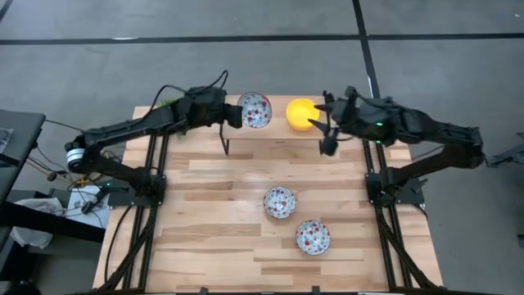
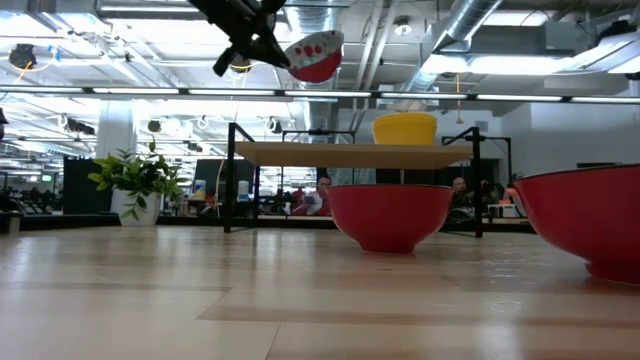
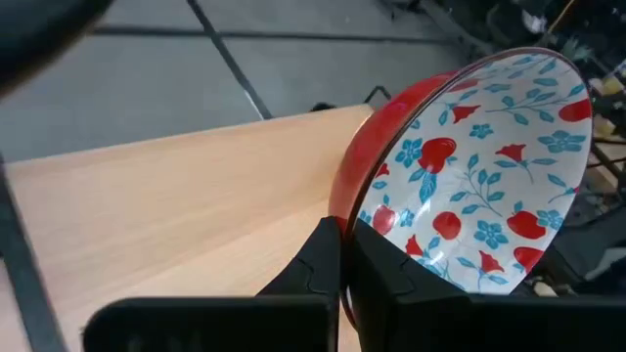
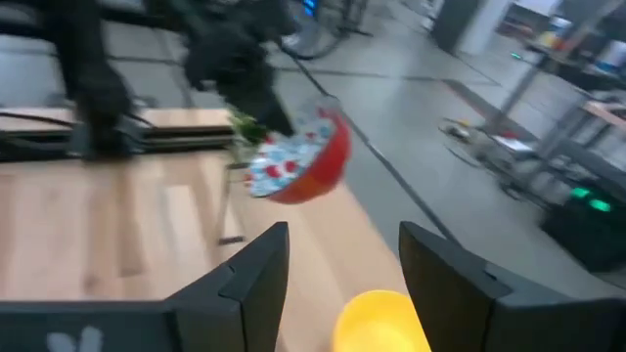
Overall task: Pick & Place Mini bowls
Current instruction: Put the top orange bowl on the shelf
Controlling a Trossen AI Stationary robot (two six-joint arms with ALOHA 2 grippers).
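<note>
Nearest, at the lower middle of the high view, two flowery bowls point(image 1: 313, 237) and point(image 1: 279, 201) are seen resting on the table point(image 1: 205, 238), near each other but apart. Farther back, along the top edge of the table, a raised wooden shelf point(image 2: 350, 154) is seen.

A third flowery bowl point(image 1: 255, 110) is held up in the air by the left gripper point(image 1: 235, 115), at the upper middle of the high view. The fingers point(image 3: 323, 269) are pinched shut on its rim, and the bowl is tipped to one side, above the shelf. A yellow bowl point(image 1: 301, 114) is already set on the shelf, just to the right of it. The right gripper point(image 1: 327, 124) is held partly open beside the yellow bowl with nothing in it. A green plant point(image 2: 137, 181) is seen at the left of the low view, far back.

The step looks like a put-down on the shelf. To be done well, the bowl should be turned level first and then lowered slowly beside the yellow bowl, not onto it. The rim should be let go only when the bowl sits flat.

No words or labels can be read anywhere.
</note>
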